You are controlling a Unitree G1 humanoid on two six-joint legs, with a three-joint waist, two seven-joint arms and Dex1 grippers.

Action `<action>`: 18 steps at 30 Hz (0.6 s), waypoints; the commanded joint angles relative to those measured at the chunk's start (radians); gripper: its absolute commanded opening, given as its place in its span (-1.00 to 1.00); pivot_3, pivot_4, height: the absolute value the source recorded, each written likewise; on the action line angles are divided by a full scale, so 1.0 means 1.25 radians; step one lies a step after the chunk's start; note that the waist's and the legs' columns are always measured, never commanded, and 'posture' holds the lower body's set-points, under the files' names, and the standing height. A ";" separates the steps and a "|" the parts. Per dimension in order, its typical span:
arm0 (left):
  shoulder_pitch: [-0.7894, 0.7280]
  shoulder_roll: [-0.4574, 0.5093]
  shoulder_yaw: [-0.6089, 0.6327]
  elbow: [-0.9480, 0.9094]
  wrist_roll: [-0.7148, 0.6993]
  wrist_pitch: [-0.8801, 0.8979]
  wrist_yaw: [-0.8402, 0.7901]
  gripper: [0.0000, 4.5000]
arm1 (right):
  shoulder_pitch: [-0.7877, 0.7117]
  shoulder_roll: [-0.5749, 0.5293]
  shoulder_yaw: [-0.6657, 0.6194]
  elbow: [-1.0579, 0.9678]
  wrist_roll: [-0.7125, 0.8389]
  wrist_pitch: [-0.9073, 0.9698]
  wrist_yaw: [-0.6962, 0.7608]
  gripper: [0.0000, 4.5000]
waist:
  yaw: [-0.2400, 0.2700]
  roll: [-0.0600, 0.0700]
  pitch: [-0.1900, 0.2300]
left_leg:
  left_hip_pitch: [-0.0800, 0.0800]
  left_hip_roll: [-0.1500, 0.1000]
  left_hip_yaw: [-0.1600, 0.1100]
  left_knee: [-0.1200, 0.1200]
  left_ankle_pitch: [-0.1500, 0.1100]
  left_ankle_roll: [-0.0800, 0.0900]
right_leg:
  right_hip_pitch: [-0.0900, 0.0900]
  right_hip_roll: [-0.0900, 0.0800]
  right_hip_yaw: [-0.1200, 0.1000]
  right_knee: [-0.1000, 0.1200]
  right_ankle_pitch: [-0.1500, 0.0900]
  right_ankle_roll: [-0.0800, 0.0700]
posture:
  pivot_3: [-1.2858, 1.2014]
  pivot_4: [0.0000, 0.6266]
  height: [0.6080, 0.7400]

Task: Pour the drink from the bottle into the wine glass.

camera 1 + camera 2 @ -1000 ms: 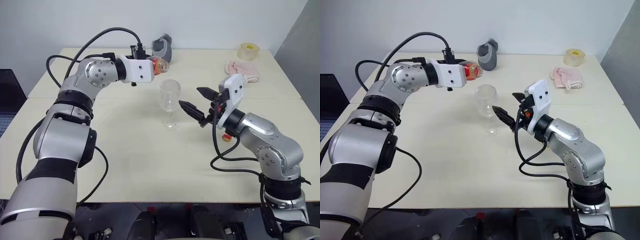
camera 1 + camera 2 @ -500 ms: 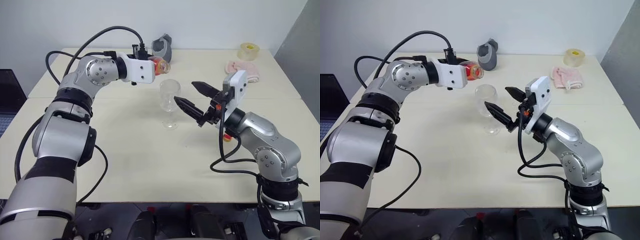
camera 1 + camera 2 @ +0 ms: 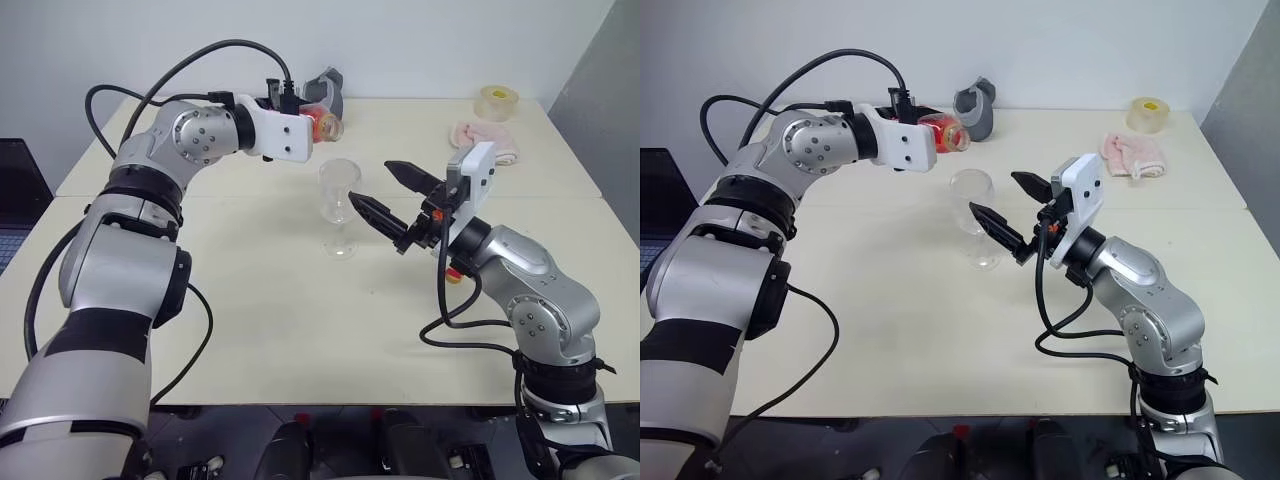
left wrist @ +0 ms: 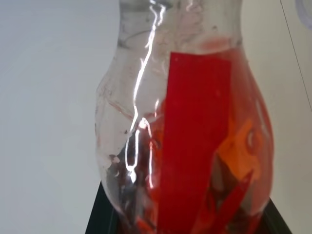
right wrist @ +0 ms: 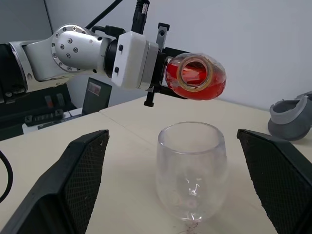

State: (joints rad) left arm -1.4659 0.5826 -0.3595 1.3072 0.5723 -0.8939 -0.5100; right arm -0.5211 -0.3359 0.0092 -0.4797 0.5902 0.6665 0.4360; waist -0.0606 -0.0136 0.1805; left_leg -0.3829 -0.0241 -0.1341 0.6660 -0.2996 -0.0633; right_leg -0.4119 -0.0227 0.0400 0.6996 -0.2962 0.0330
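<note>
Above the wine glass, left tool grips tilted bottle

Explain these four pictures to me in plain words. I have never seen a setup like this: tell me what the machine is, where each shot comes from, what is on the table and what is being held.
This is a humanoid robot with two arms, each ending in a two-fingered black claw. Two pictures come from cameras in its head, looking down over the arms. The other two come from cameras on its wrists.

The left claw is shut on a small bottle of red drink, tipped on its side above and behind a wine glass. The left wrist picture shows that bottle up close.

The right claw is open beside the glass, holding nothing. Its wrist picture looks between its fingers at the glass, which looks empty.

On the table there are also a grey object, a tape roll and a pink cloth.
</note>
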 commanded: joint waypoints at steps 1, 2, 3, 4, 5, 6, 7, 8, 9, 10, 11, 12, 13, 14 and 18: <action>-0.041 0.022 -0.001 -0.007 0.004 -0.018 0.027 -0.50 | 0.003 -0.005 -0.003 -0.029 -0.001 -0.019 0.009 1.00 | 0.000 0.000 0.000 | 0.000 0.000 0.000 0.000 0.000 0.000 | 0.000 0.000 0.000 0.000 0.000 0.000 | 0.03 -0.52 1.00; -0.042 0.024 -0.006 -0.007 0.009 -0.021 0.032 -0.50 | 0.003 -0.006 -0.003 -0.029 0.000 -0.020 0.009 1.00 | 0.000 0.000 0.000 | 0.000 0.000 0.000 0.000 0.000 0.000 | 0.000 0.000 0.000 0.000 0.000 0.000 | 0.03 -0.52 1.00; -0.043 0.027 -0.009 -0.007 0.014 -0.023 0.036 -0.50 | 0.004 -0.006 -0.002 -0.029 0.000 -0.021 0.009 1.00 | 0.000 0.000 0.000 | 0.000 0.000 0.000 0.000 0.000 0.000 | 0.000 0.000 0.000 0.000 0.000 0.000 | 0.03 -0.52 1.00; -0.044 0.030 -0.010 -0.007 0.017 -0.025 0.040 -0.50 | 0.005 -0.006 -0.002 -0.030 0.000 -0.022 0.009 1.00 | 0.000 0.000 0.000 | 0.000 0.000 0.000 0.000 0.000 0.000 | 0.000 0.000 0.000 0.000 0.000 0.000 | 0.03 -0.52 1.00; -0.045 0.031 -0.012 -0.006 0.019 -0.026 0.042 -0.50 | 0.006 -0.006 -0.002 -0.030 0.000 -0.023 0.010 1.00 | 0.000 0.000 0.000 | 0.000 0.000 0.000 0.000 0.000 0.000 | 0.000 0.000 0.000 0.000 0.000 0.000 | 0.03 -0.52 1.00; -0.046 0.032 -0.013 -0.006 0.021 -0.026 0.045 -0.50 | 0.007 -0.006 -0.001 -0.030 0.000 -0.023 0.009 1.00 | 0.000 0.000 0.000 | 0.000 0.000 0.000 0.000 0.000 0.000 | 0.000 0.000 0.000 0.000 0.000 0.000 | 0.03 -0.52 1.00; -0.047 0.034 -0.015 -0.006 0.022 -0.028 0.047 -0.50 | 0.008 -0.006 0.000 -0.031 -0.001 -0.024 0.009 1.00 | 0.000 0.000 0.000 | 0.000 0.000 0.000 0.000 0.000 0.000 | 0.000 0.000 0.000 0.000 0.000 0.000 | 0.03 -0.52 1.00; -0.048 0.035 -0.017 -0.005 0.024 -0.029 0.050 -0.50 | 0.008 -0.006 0.001 -0.031 -0.001 -0.024 0.008 1.00 | 0.000 0.000 0.000 | 0.000 0.000 0.000 0.000 0.000 0.000 | 0.000 0.000 0.000 0.000 0.000 0.000 | 0.03 -0.52 1.00; -0.049 0.035 -0.018 -0.004 0.026 -0.029 0.052 -0.50 | 0.008 -0.006 0.001 -0.029 -0.002 -0.025 0.008 1.00 | 0.000 0.000 0.000 | 0.000 0.000 0.000 0.000 0.000 0.000 | 0.000 0.000 0.000 0.000 0.000 0.000 | 0.03 -0.52 1.00; -0.049 0.036 -0.021 -0.004 0.030 -0.031 0.056 -0.50 | 0.007 -0.006 0.002 -0.028 -0.002 -0.026 0.009 1.00 | 0.000 0.000 0.000 | 0.000 0.000 0.000 0.000 0.000 0.000 | 0.000 0.000 0.000 0.000 0.000 0.000 | 0.03 -0.52 1.00; -0.050 0.037 -0.023 -0.004 0.034 -0.034 0.059 -0.50 | 0.008 -0.006 0.003 -0.027 -0.004 -0.027 0.009 1.00 | 0.000 0.000 0.000 | 0.000 0.000 0.000 0.000 0.000 0.000 | 0.000 0.000 0.000 0.000 0.000 0.000 | 0.03 -0.52 1.00; -0.051 0.039 -0.026 -0.004 0.037 -0.036 0.062 -0.50 | 0.008 -0.005 0.004 -0.027 -0.008 -0.029 0.007 1.00 | 0.000 0.000 0.000 | 0.000 0.000 0.000 0.000 0.000 0.000 | 0.000 0.000 0.000 0.000 0.000 0.000 | 0.03 -0.52 1.00; -0.051 0.040 -0.028 -0.005 0.040 -0.039 0.065 -0.50 | 0.009 -0.003 0.004 -0.027 -0.011 -0.031 0.006 1.00 | 0.000 0.000 0.000 | 0.000 0.000 0.000 0.000 0.000 0.000 | 0.000 0.000 0.000 0.000 0.000 0.000 | 0.03 -0.52 1.00; -0.051 0.040 -0.028 -0.004 0.043 -0.041 0.067 -0.50 | 0.009 -0.002 0.005 -0.027 -0.013 -0.032 0.006 1.00 | 0.000 0.000 0.000 | 0.000 0.000 0.000 0.000 0.000 0.000 | 0.000 0.000 0.000 0.000 0.000 0.000 | 0.03 -0.52 1.00; -0.054 0.045 -0.041 -0.004 0.058 -0.050 0.080 -0.50 | 0.008 0.000 0.007 -0.025 -0.019 -0.037 0.004 1.00 | 0.000 0.000 0.000 | 0.000 0.000 0.000 0.000 0.000 0.000 | 0.000 0.000 0.000 0.000 0.000 0.000 | 0.03 -0.52 1.00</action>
State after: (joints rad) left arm -1.4868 0.6153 -0.4116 1.3082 0.6485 -0.9430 -0.4406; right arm -0.5094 -0.3381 0.0232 -0.4797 0.5701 0.6433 0.4365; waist -0.0608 -0.0136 0.1805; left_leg -0.3830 -0.0242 -0.1340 0.6662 -0.2996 -0.0633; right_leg -0.4120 -0.0227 0.0400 0.6997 -0.2962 0.0330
